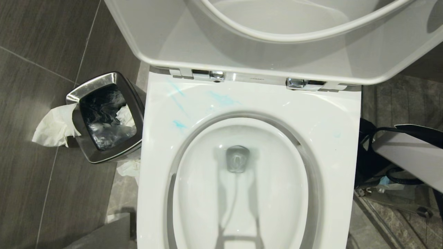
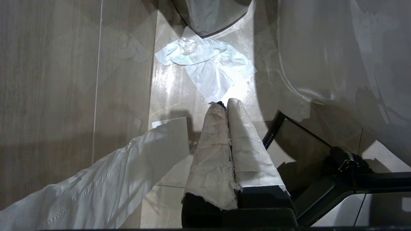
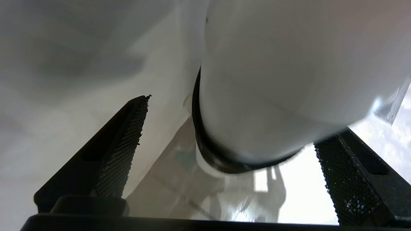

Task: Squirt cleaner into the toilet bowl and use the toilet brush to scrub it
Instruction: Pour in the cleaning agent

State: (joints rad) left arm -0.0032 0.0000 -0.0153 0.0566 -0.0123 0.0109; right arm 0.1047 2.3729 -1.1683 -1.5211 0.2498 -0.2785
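Right gripper (image 3: 224,134): jaws spread, empty, a white rounded body between them. Left gripper (image 2: 226,109): pressed together, parked. Bowl (image 1: 322,114) streaked with cleaner (image 1: 224,99). Step, judged: fetching. Next: close squarely.

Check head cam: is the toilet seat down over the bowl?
No, the seat and lid are raised, leaving the toilet bowl rim bare, with cleaner streaks on it.

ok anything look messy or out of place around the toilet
Yes. Blue cleaner streaks sit on the toilet's flat rim, not in the basin. Tissue hangs over the edge of the steel bin, and another crumpled piece lies on the floor.
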